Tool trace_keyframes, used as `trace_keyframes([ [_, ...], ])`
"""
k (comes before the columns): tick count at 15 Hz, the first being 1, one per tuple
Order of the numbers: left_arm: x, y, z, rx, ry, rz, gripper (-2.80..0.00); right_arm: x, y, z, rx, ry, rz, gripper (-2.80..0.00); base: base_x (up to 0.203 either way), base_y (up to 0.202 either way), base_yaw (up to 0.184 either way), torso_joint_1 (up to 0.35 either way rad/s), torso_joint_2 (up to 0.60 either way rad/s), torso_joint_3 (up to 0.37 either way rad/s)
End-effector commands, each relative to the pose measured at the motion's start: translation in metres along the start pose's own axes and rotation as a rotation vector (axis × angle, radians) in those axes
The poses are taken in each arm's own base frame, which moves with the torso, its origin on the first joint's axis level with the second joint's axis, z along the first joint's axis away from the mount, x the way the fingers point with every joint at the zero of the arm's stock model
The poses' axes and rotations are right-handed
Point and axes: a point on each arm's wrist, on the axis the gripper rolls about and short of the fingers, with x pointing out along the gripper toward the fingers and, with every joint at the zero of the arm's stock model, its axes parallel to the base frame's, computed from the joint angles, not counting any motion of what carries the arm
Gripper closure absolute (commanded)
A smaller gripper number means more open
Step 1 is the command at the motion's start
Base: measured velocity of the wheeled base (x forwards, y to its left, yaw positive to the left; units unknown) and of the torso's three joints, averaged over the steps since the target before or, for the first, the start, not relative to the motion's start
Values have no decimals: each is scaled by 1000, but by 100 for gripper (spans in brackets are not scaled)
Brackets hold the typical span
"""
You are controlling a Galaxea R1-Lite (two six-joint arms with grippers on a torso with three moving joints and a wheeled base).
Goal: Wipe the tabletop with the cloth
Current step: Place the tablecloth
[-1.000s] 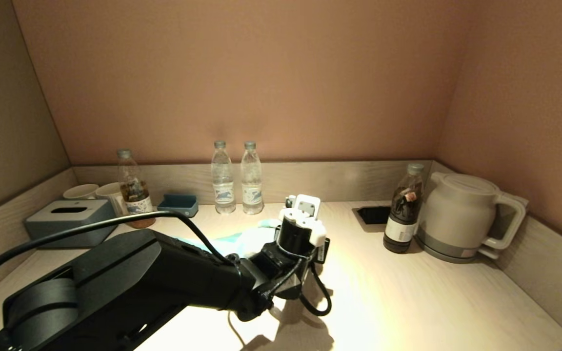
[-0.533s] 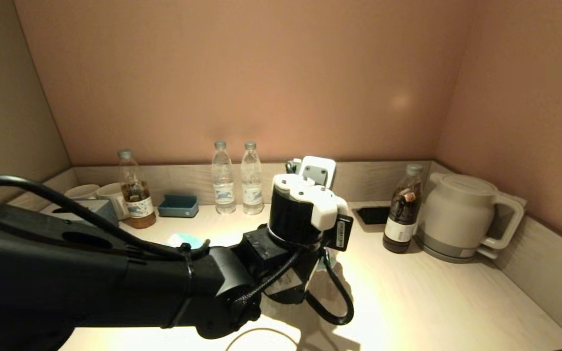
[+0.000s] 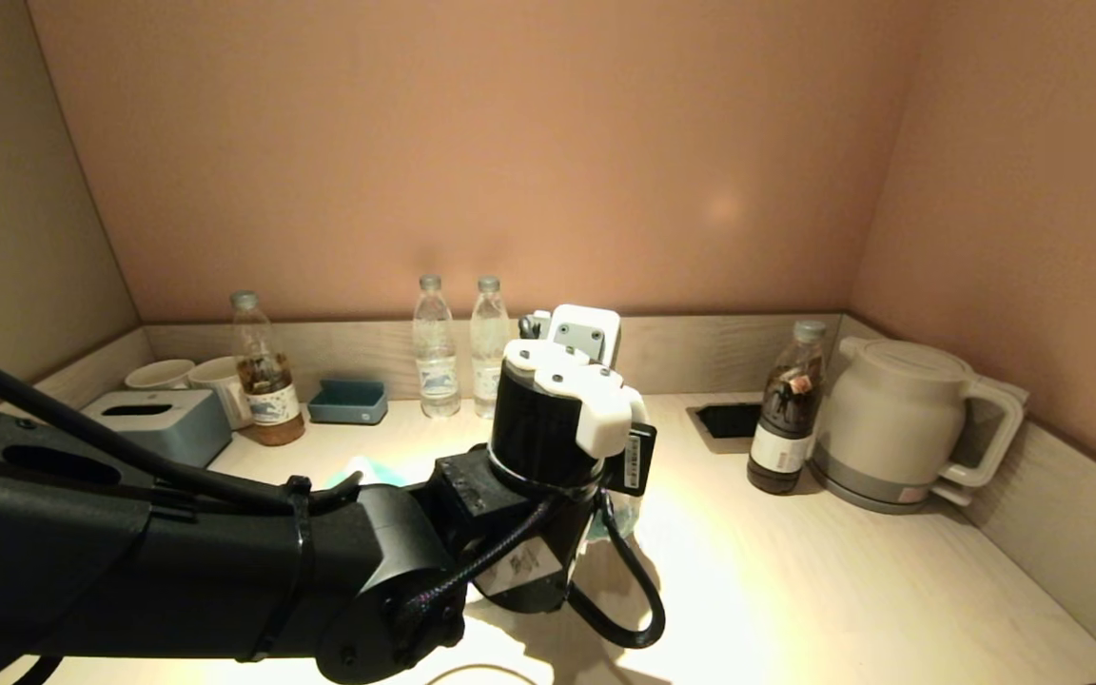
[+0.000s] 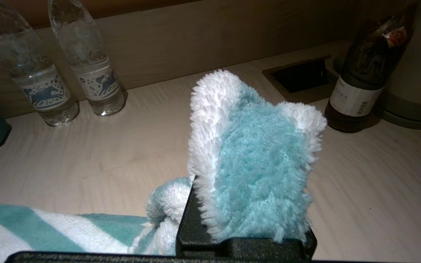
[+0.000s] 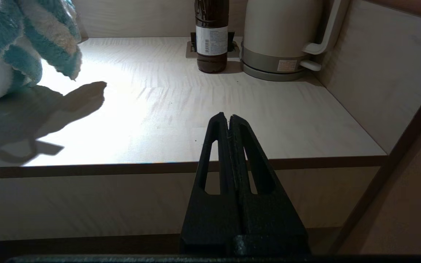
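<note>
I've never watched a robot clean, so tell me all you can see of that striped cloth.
The cloth is a fluffy terry towel in broad teal and white stripes. The left gripper is shut on a bunched fold that stands up above its fingers; the rest hangs down, its low end at the pale tabletop, casting a shadow there. Most of it hides behind the arm in the head view.

A cream kettle [image 3: 900,423] stands in the corner; a dark bottle [image 3: 786,409] just beside it, two water bottles [image 3: 458,347] side by side.
</note>
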Motion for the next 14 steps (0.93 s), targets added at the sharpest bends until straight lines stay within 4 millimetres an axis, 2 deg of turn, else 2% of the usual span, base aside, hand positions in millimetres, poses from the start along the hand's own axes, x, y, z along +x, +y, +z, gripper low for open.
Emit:
trace_keyframes([
  [1,3,0,-7,4,18,14,0,0,0,0,-1,0,0,0,0,0,0,0,0,0],
  [5,17,-4,-51,10,177,42,0,0,0,0,-1,0,0,0,0,0,0,0,0,0],
  [7,18,-4,-66,15,247,52,0,0,0,0,-1,0,-1,0,0,0,0,0,0,0],
  [14,23,-2,-75,35,287,66,0,0,0,0,-1,0,-1,0,0,0,0,0,0,0],
])
